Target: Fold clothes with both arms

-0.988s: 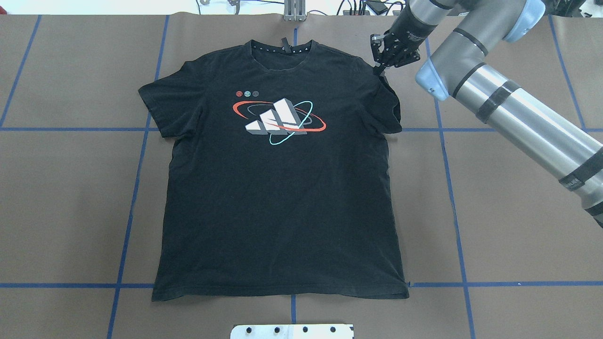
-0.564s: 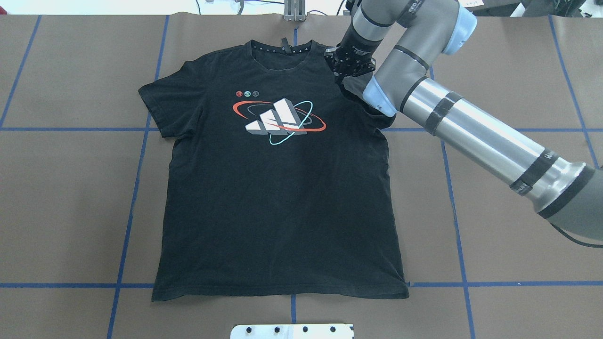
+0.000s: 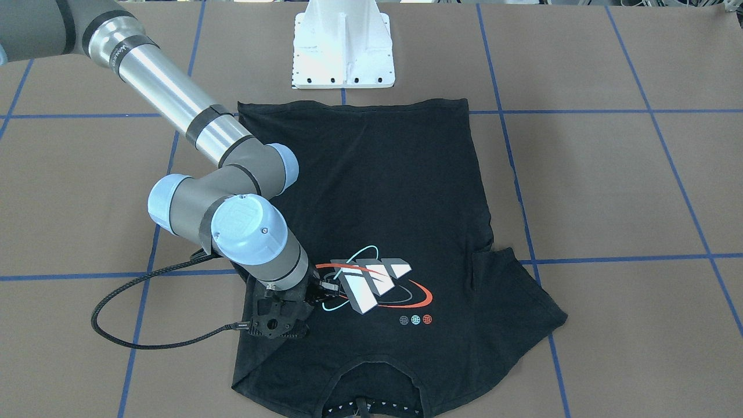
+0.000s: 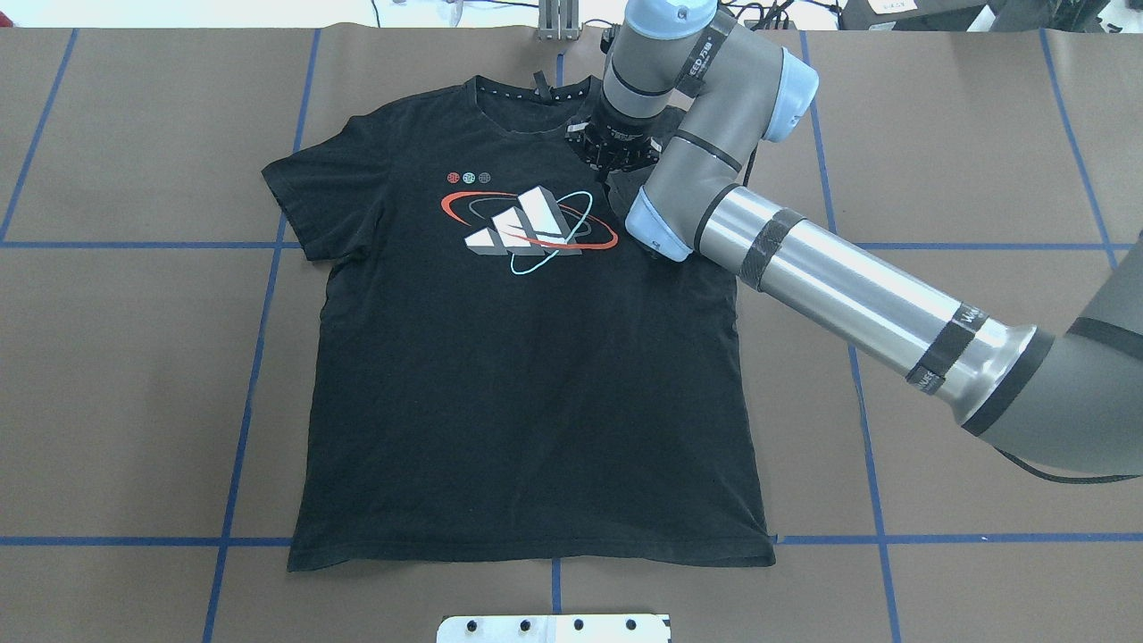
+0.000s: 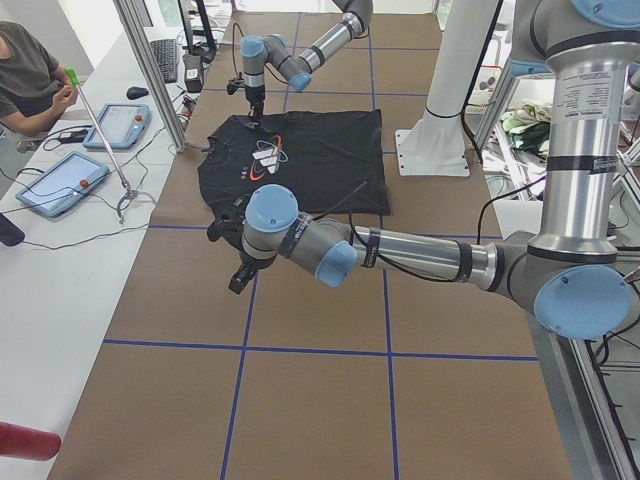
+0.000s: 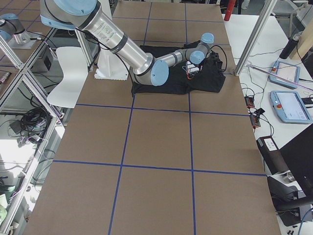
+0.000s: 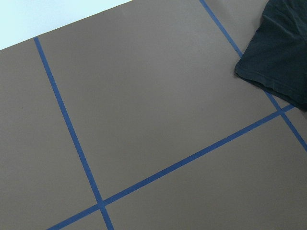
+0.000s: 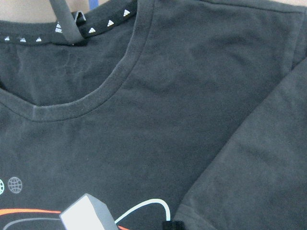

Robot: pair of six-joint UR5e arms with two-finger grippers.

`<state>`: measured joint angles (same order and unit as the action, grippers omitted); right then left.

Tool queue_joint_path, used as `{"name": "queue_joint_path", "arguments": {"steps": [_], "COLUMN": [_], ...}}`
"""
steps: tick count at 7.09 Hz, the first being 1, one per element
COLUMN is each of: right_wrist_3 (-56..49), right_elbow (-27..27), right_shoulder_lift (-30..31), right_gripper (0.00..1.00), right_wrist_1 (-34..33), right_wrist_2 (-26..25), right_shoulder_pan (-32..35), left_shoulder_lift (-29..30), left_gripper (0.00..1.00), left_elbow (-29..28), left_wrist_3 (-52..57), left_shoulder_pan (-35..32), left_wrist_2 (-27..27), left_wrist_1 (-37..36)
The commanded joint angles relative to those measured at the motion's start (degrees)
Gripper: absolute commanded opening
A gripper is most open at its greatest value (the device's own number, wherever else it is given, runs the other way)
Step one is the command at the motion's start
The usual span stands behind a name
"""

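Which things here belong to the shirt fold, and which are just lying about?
Job: T-shirt; right gripper, pinching its folded-over sleeve; left gripper, over bare table beside the shirt.
Lying about: white pedestal base; tablets on the side bench.

Black short-sleeved T-shirt (image 4: 527, 384) laid flat on the brown desk (image 4: 982, 134), print side up, collar far, hem near. White-grey block logo (image 4: 527, 228) ringed in red and teal is seen on the chest. Right-hand sleeve (image 8: 259, 158) lies doubled over the chest, pinched by the right tool (image 3: 326, 288). Right arm (image 4: 839, 286) is stretched in from the right. Left arm (image 5: 420, 255) is held high over bare desk left of the shirt; the left tool (image 5: 238, 275) grip is not made out.
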<state>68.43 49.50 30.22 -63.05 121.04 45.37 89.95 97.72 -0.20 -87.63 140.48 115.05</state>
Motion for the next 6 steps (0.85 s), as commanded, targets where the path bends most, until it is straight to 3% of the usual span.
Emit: {"name": "queue_joint_path", "arguments": {"steps": [1,3,4,5,6], "right_wrist_3": [0.1,0.4,1.0,1.4,1.4], "right_elbow": [-0.4,3.8,8.5,17.4,27.7], "right_shoulder_lift": [-0.3,1.1,4.4,11.7,20.0], "right_gripper": [1.00,1.00,1.00,1.00,1.00], "right_wrist_1": [0.8,1.1,0.8,0.8,0.7], "right_wrist_2": [-1.8,-1.2,-1.2,-1.1,-1.0], "right_shoulder_pan": [-0.5,0.1,0.2,0.2,0.9], "left_shoulder_lift": [4.4,14.4,19.2,24.3,27.0], "left_gripper": [1.00,1.00,1.00,0.99,0.99], "left_elbow": [-1.5,-7.8,-11.5,-16.8,-22.1], "left_wrist_3": [-6.4,-15.9,-22.3,-25.4,-26.2], "left_shoulder_pan": [1.8,9.0,14.0,17.0,20.2], "left_wrist_2": [-0.2,-0.3,-0.4,-1.1,-8.4], "left_wrist_1": [1.7,4.5,6.1,8.0,12.3]}}
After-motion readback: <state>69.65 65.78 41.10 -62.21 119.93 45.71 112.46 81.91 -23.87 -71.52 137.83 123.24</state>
